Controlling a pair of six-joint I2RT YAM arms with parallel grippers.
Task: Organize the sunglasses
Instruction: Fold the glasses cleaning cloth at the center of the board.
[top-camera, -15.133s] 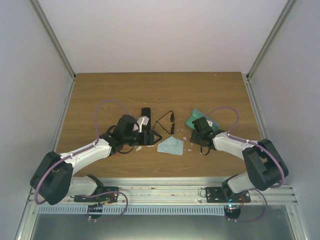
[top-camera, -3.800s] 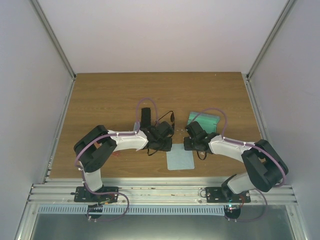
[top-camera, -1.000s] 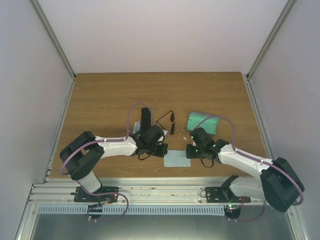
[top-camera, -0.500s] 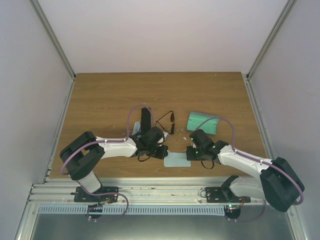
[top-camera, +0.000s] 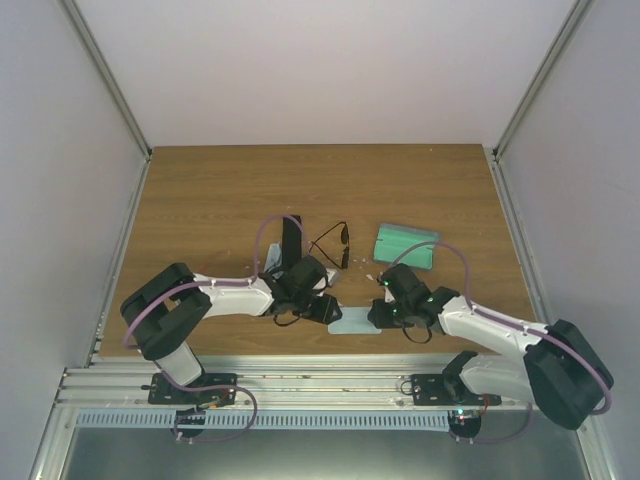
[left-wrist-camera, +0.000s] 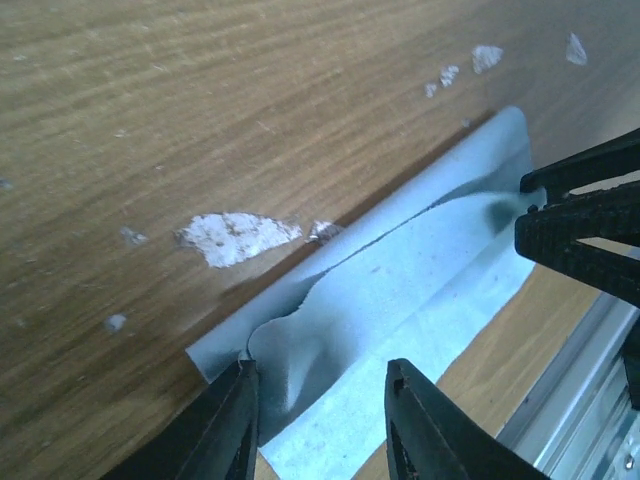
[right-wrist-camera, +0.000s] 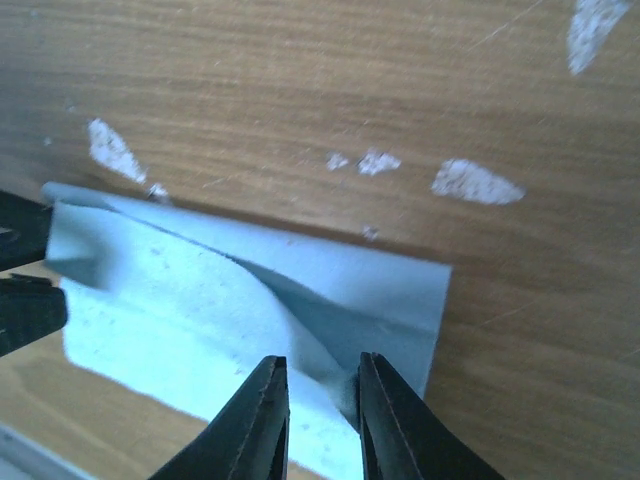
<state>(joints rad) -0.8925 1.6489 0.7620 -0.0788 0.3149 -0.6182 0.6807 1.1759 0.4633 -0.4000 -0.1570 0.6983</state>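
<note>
The sunglasses, thin black wire with dark lenses, lie unfolded on the table behind both grippers, next to an oblong black case. A light blue cloth lies folded over near the front edge. My left gripper is at its left end and my right gripper at its right end. In the left wrist view the left gripper stands open over the cloth. In the right wrist view the right gripper is narrowly open, and a raised fold of the cloth leans against one finger.
A folded green cloth lies right of the sunglasses. White chipped spots mark the wood. The metal rail of the table's front edge runs just in front of the blue cloth.
Both grippers were shut on the blue cloth's ends. They have folded it into a narrower strip and have now opened, letting it go.
</note>
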